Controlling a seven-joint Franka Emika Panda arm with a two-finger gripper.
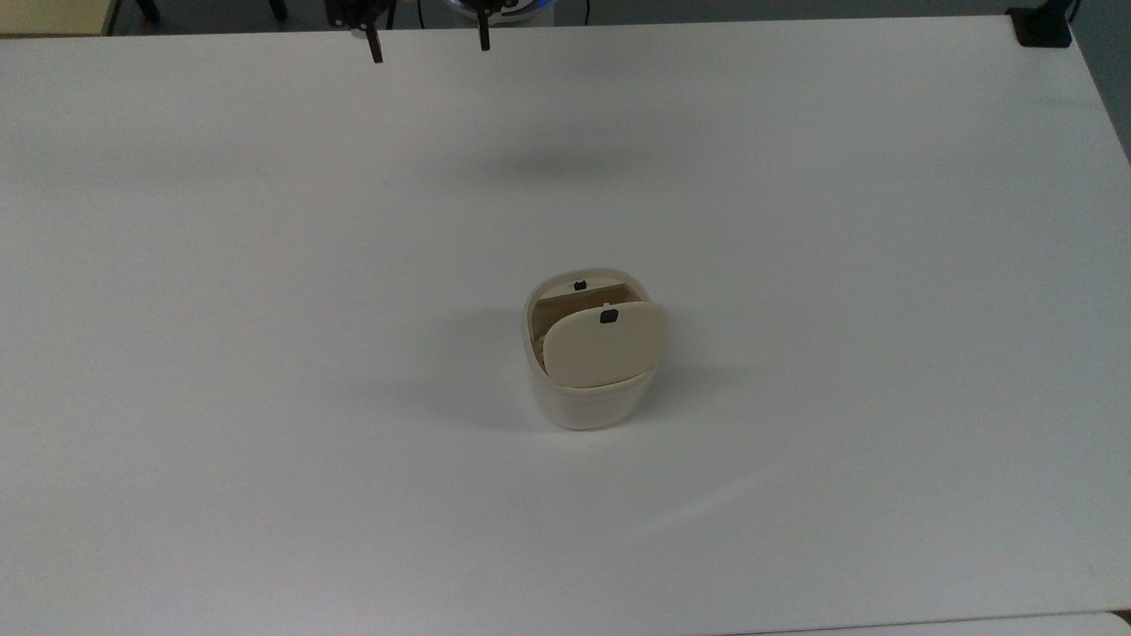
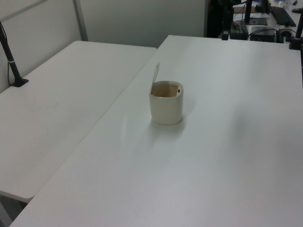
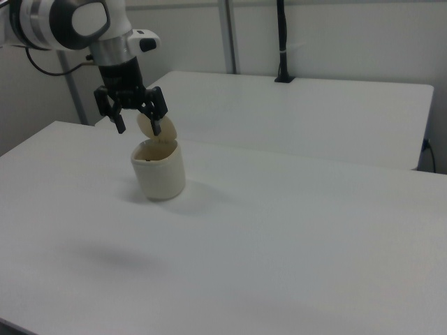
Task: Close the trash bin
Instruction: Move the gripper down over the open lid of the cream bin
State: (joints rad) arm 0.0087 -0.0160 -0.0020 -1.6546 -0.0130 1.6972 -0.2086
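White table: one trash bin, lid up; one claw spread.

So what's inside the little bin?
The trash bin stands open, its lid tipped up. Brownish inner walls and a small black tab show by the rim. The lid covers much of the opening in the top view, so the bottom stays hidden.
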